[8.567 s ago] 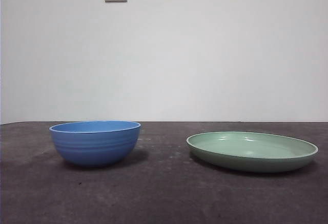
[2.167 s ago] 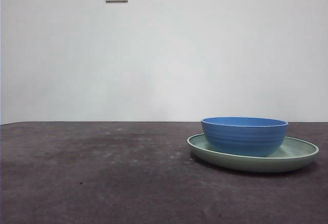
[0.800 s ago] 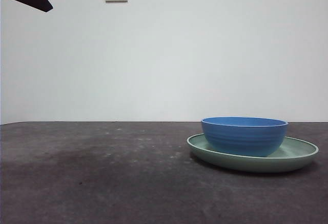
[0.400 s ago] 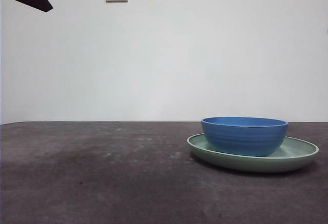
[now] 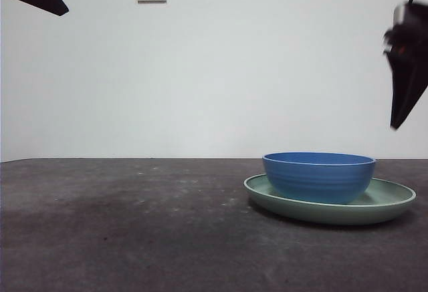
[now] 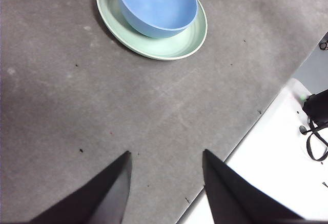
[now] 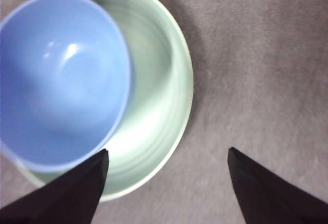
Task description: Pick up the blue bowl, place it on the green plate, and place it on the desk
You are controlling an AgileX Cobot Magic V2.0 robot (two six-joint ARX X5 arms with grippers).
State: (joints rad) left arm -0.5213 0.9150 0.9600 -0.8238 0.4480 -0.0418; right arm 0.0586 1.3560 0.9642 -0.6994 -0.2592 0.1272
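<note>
On your table point(image 5: 134, 238), the bowl point(image 5: 319, 177) sits in the plate point(image 5: 388, 202), off-centre. Your right gripper point(image 7: 166, 155) hangs above the plate, jaws spread, empty. Your left gripper point(image 6: 165, 155) waits well away from the plate, jaws spread.

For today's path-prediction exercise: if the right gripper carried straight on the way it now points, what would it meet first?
Probably the wide, shallow, pale green plate near its rim, beside the round blue bowl. The right gripper, jaws open, straddles that edge; depth is unclear.
</note>
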